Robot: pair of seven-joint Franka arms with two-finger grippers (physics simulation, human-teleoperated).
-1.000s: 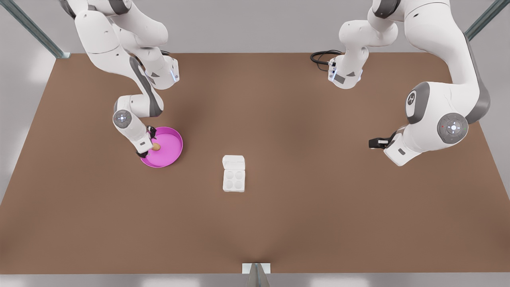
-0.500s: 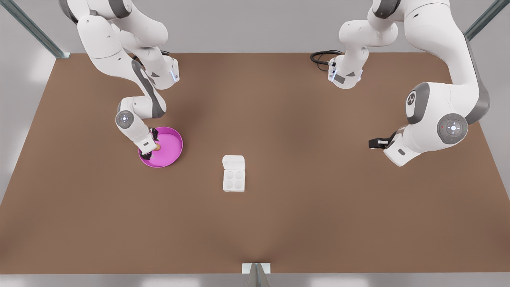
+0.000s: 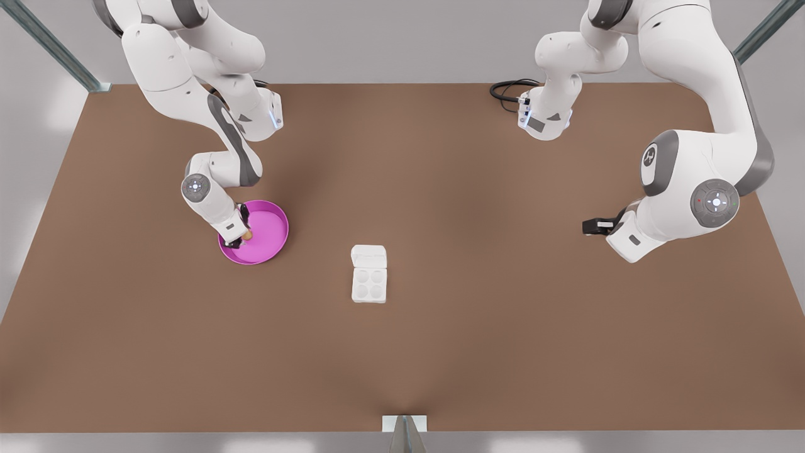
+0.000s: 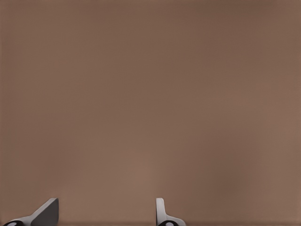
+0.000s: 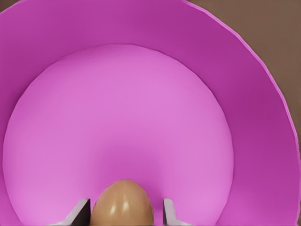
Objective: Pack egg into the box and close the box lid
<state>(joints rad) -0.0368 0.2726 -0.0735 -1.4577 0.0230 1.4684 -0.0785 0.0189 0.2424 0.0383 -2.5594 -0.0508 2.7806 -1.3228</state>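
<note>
A tan egg (image 5: 123, 203) lies in the pink dish (image 3: 269, 244) at the front view's left. My right gripper (image 3: 239, 235) is down in the dish, open, with one finger on each side of the egg (image 3: 248, 234) and a thin gap at each finger. The white box (image 3: 369, 285) sits mid-table with its four cups bare and the box lid (image 3: 368, 256) folded back on the far side. My left gripper (image 3: 588, 225) waits open above bare table at the front view's right, far from the box; its fingers (image 4: 162, 213) hold nothing.
The pink dish wall (image 5: 263, 117) rises all round my right gripper. A black cable (image 3: 506, 90) loops at the table's far edge. Brown table (image 3: 478, 264) lies between the dish, the box and the left arm.
My right gripper has sunk lower into the dish and closed in over the egg, which now shows less in the front view. The left arm, box and lid have not moved.
</note>
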